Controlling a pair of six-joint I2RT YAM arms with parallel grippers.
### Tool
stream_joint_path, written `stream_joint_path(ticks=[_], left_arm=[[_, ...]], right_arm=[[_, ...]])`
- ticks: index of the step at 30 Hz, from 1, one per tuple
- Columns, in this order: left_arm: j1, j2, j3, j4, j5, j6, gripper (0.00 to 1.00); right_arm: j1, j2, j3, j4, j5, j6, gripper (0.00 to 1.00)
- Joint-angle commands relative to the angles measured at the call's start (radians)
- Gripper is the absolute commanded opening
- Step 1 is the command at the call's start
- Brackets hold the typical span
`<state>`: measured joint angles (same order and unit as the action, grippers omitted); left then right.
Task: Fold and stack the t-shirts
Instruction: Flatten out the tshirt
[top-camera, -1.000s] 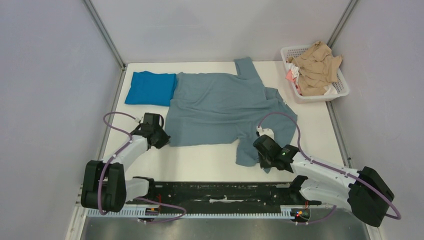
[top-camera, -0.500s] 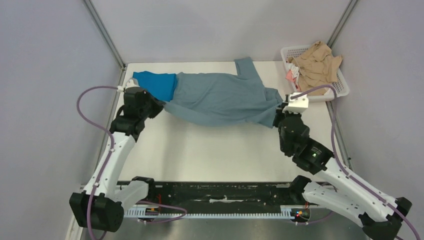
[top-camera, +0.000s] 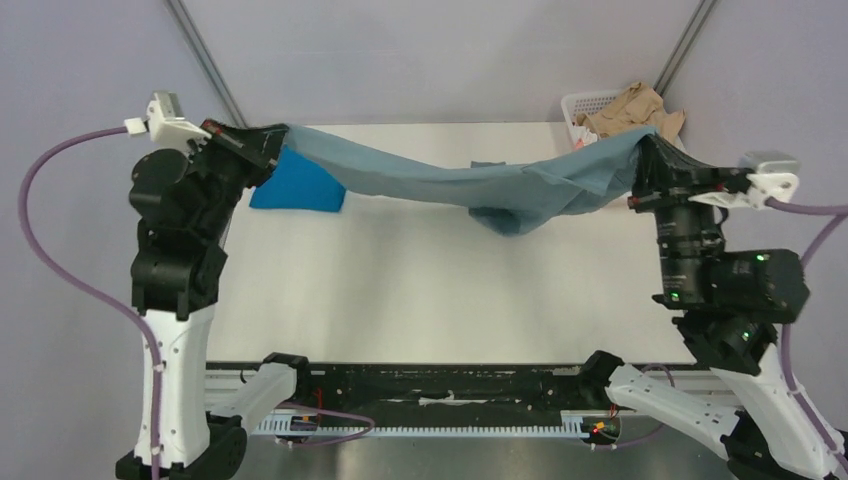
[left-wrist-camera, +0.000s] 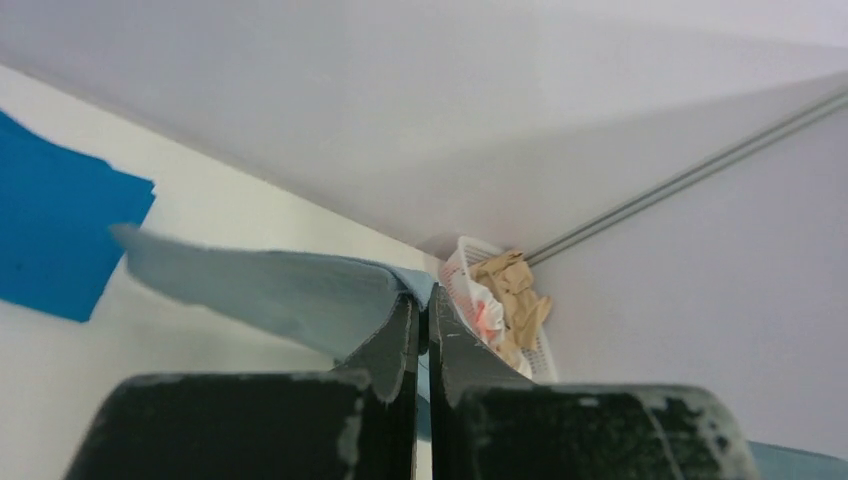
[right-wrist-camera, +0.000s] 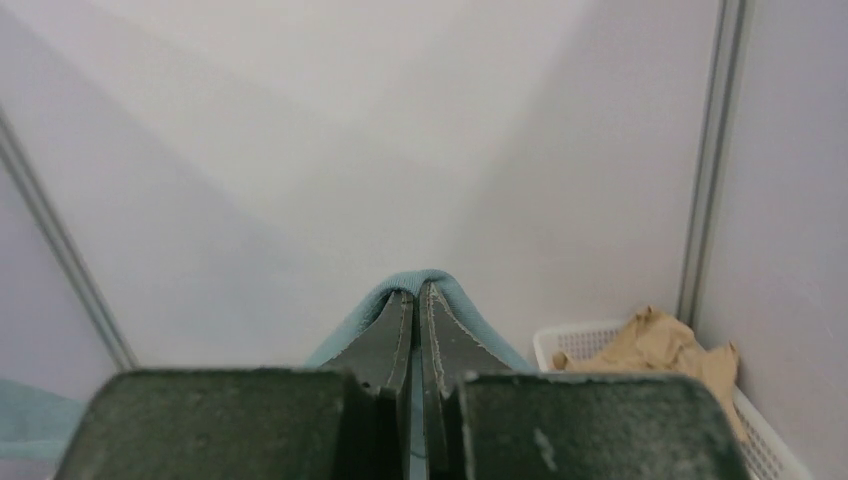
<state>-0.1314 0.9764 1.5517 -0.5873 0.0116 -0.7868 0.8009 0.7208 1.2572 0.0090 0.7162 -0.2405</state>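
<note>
Both jaws are pinched shut on the slate grey-blue t-shirt (top-camera: 440, 180), left jaws on one end, right jaws on the other. The shirt is up in the air, strung between the two jaws and sagging in the middle. A loose bunched fold droops nearer the right jaws; can't tell if it touches the desk (top-camera: 430, 290). In the left wrist view the cloth edge is caught at the closed jaw tips and spreads off to their left. In the right wrist view the cloth loops over the closed tips.

The cobalt blue t-shirt (top-camera: 300, 188) lies folded flat on the desk, below and just beside the left jaws, its far edge under the hanging grey-blue shirt. A white lattice basket (top-camera: 585, 103) sits just beyond the right jaws, in the far corner. It holds crumpled tan cloth (top-camera: 630, 108) heaped above the rim, with a bit of pink and white showing in the left wrist view.
</note>
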Motion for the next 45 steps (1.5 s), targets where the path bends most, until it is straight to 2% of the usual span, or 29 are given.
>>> stream_joint_path(ticks=[1,9,14,18,23,27,32,36,39,42,45], left_arm=[[-0.002,-0.077,0.105,-0.051,0.097,0.046,0.02],[-0.001,-0.212,0.229,-0.142,0.123,0.056,0.02],[0.0,-0.246,0.335,-0.176,0.158,0.064,0.02],[0.0,-0.225,0.426,-0.206,0.154,0.079,0.02],[0.004,-0.203,0.441,-0.187,0.137,0.085,0.02],[0.006,-0.147,0.336,-0.18,0.039,0.112,0.02],[0.004,-0.043,0.104,-0.088,-0.189,0.124,0.02],[0.006,0.044,-0.102,0.092,-0.177,0.114,0.02],[0.005,0.108,-0.231,0.211,-0.204,0.127,0.02],[0.005,0.203,-0.341,0.312,-0.265,0.141,0.02],[0.006,0.353,-0.369,0.379,-0.29,0.151,0.02]], right_arm=[[-0.002,-0.075,0.07,0.005,-0.255,-0.022,0.0],[-0.003,-0.192,0.216,-0.117,-0.621,0.103,0.0],[-0.003,-0.184,0.322,-0.177,-0.689,0.12,0.0],[-0.003,-0.194,0.347,-0.172,-0.738,0.127,0.0],[-0.003,-0.166,0.342,-0.177,-0.665,0.094,0.0],[-0.002,-0.085,0.31,-0.168,-0.438,0.012,0.0],[0.001,0.078,0.204,-0.043,-0.095,-0.142,0.0],[-0.002,0.212,0.09,0.112,0.055,-0.251,0.0],[-0.048,0.298,0.014,0.191,0.066,-0.256,0.0],[-0.151,0.385,-0.048,0.22,-0.034,-0.178,0.0],[-0.256,0.499,-0.094,0.256,-0.13,-0.082,0.0]])
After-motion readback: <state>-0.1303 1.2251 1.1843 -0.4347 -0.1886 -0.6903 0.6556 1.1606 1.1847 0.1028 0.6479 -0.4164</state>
